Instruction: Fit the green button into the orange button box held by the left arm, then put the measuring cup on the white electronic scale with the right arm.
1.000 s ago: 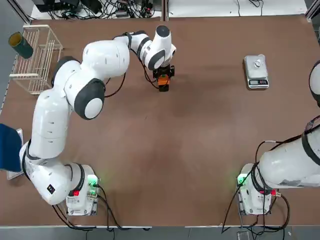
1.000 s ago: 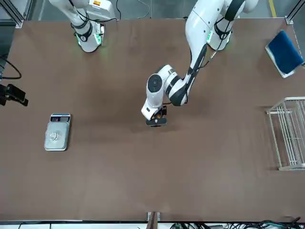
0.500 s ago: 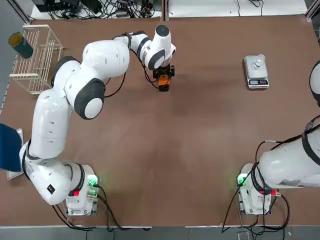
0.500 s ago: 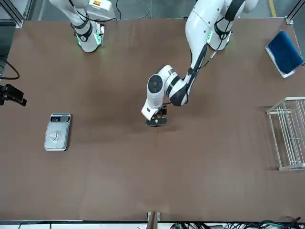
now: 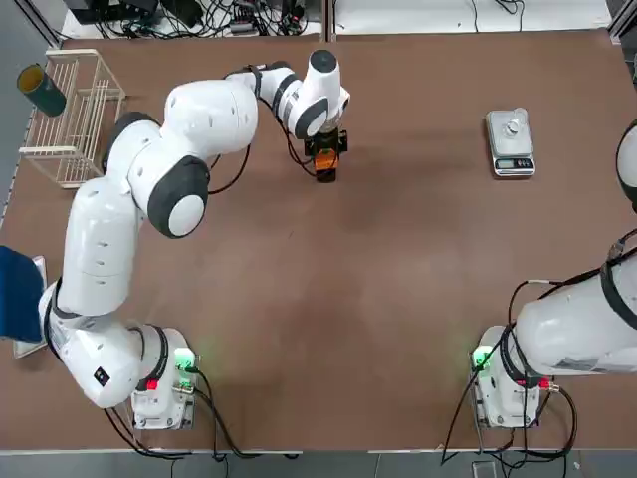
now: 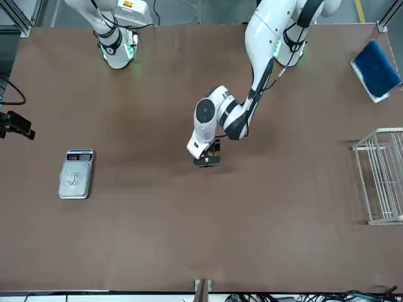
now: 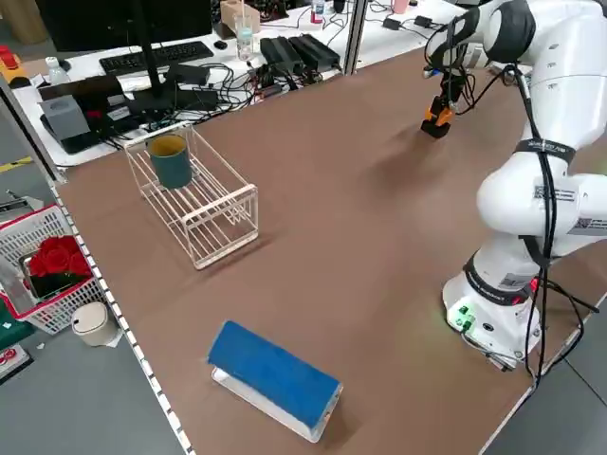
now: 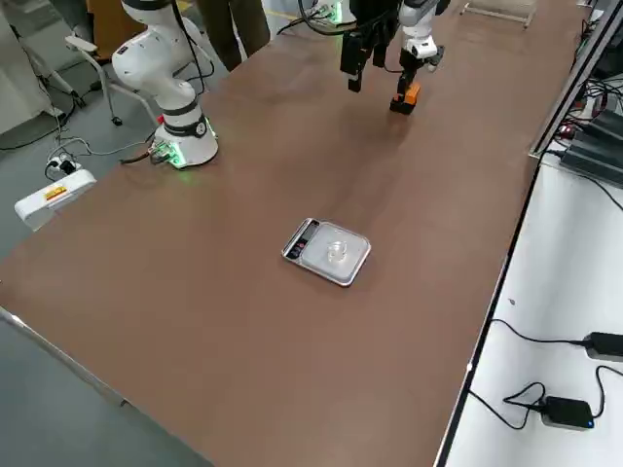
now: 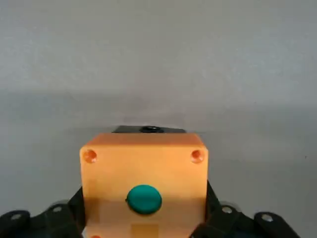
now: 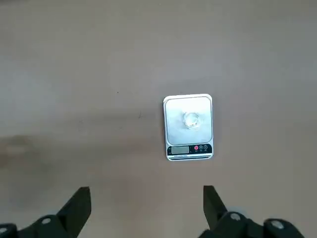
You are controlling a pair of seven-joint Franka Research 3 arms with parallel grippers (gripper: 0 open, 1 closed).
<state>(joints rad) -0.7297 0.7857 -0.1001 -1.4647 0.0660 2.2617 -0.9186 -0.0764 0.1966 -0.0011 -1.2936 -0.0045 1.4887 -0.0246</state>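
The left gripper (image 5: 325, 167) sits in the upper middle of the top view, at the end of the left arm (image 5: 149, 189) that reaches up from the lower left corner. Its fingers (image 9: 69, 218) are pinching the orange box (image 9: 143, 178) from both sides, and the box rests low over the brown tabletop (image 5: 398, 289). The green button (image 9: 144, 199) is seated in the box's near face, as the left wrist view shows, with a small dark part showing at the box's far edge.

The white scale (image 5: 510, 143) lies in the upper right of the top view, well apart from the box. The clear cup (image 10: 190, 119) stands on its silvery plate, with the dark display strip at the end nearer the robot.

The right gripper (image 10: 146, 210) hangs high above the tabletop with its fingers (image 10: 79, 208) spread wide and nothing between them; the scale shows far below it in the right wrist view. The right arm (image 5: 587, 319) occupies the lower right edge of the top view.

A wire basket (image 5: 75, 115) with a dark green cup (image 5: 41, 90) stands at the upper left of the top view, and a blue pad (image 5: 18, 296) lies at the left edge.
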